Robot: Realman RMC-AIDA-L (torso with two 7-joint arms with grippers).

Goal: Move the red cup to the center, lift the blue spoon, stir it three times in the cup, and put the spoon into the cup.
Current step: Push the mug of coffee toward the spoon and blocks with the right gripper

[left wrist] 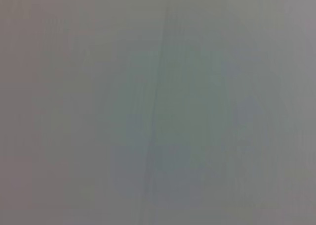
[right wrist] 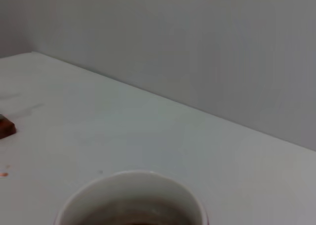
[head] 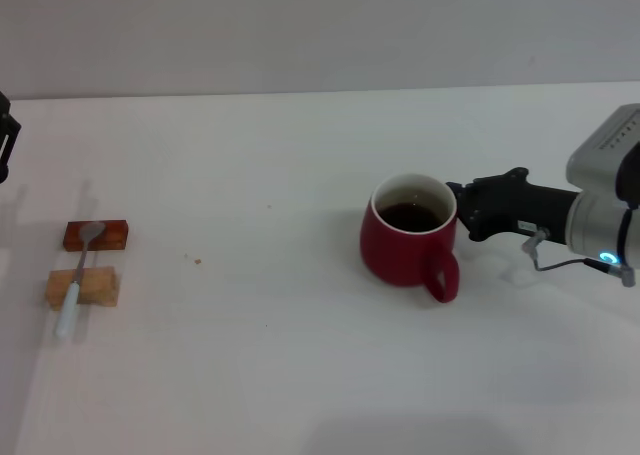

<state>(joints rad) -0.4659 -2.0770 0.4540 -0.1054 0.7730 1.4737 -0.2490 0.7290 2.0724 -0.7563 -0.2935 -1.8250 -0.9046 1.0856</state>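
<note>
The red cup [head: 408, 240] stands on the white table right of the middle, dark liquid inside, its handle turned toward the front right. My right gripper [head: 460, 211] is level with the cup's right rim and touches it. The right wrist view looks over the cup's white rim [right wrist: 131, 178] from just behind. The blue spoon [head: 78, 275] lies at the far left across two wooden blocks, metal bowl on the far block, pale handle toward the front. My left gripper [head: 6, 140] shows only as a dark piece at the left edge, far from the spoon.
A reddish-brown block [head: 97, 236] and a lighter wooden block [head: 84, 287] hold up the spoon. The reddish block [right wrist: 7, 127] also shows in the right wrist view. A small crumb [head: 197, 261] lies on the table [head: 260, 355]. The left wrist view is blank grey.
</note>
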